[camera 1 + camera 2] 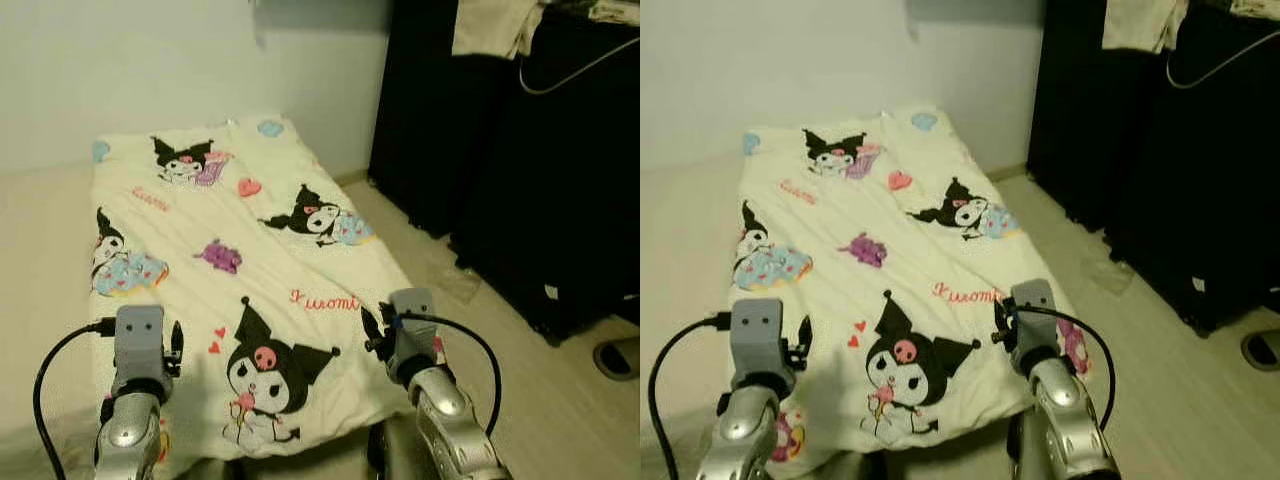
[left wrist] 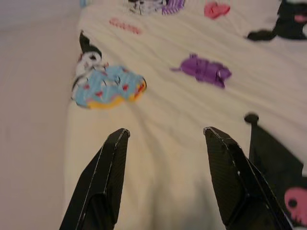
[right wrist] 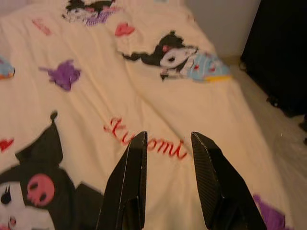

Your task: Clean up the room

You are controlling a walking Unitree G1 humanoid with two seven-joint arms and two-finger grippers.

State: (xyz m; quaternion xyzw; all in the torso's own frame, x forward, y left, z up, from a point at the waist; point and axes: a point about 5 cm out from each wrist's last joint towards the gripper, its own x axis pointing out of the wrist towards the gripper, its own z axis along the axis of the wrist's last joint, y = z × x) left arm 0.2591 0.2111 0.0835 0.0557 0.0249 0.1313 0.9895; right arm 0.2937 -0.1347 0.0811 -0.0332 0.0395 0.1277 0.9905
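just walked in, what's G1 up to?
It stands at the near end of a cream cartoon-print blanket spread flat beside a black wardrobe. The left gripper and right gripper are both open, held over the blanket's near edge, gripping nothing yet.

2 silver arms, black cables, black tools.

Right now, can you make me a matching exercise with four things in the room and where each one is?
Things:
1. blanket
2. left claw
3. right claw
4. slipper

Places:
A. on the floor at the robot's far right
B. spread flat beside the wall
C. above the red word printed on the blanket
D. above the blanket's left part, near the blue donut print

Pairs: 1-B, 2-D, 3-C, 4-A
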